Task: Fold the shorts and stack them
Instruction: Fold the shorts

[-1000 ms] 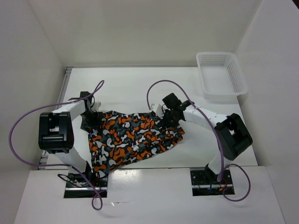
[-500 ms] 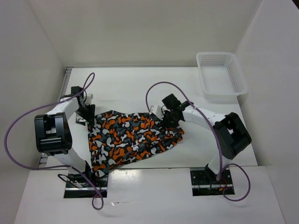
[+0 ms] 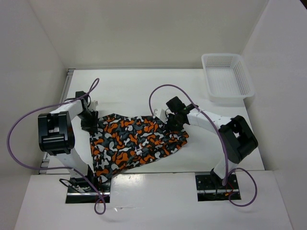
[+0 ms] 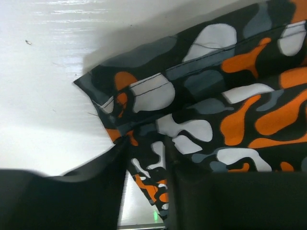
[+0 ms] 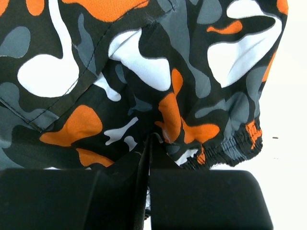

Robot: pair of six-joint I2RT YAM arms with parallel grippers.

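The camouflage shorts (image 3: 134,141) lie spread flat on the white table, left of centre. My left gripper (image 3: 90,122) is at their far-left corner. In the left wrist view the jaws stand a little apart, and a strip of the shorts (image 4: 216,96) passes between the two fingers of the left gripper (image 4: 146,143). My right gripper (image 3: 171,122) is at the far-right edge of the shorts. In the right wrist view the right gripper (image 5: 149,139) has its jaws pressed together on the shorts (image 5: 144,62), beside the gathered elastic hem.
A white plastic mesh basket (image 3: 226,77) stands at the far right of the table. White walls enclose the table on three sides. Purple cables loop over both arms.
My left gripper pulled away up and left from the shorts' corner, then came back down onto it. The right gripper and the shorts have hardly moved.
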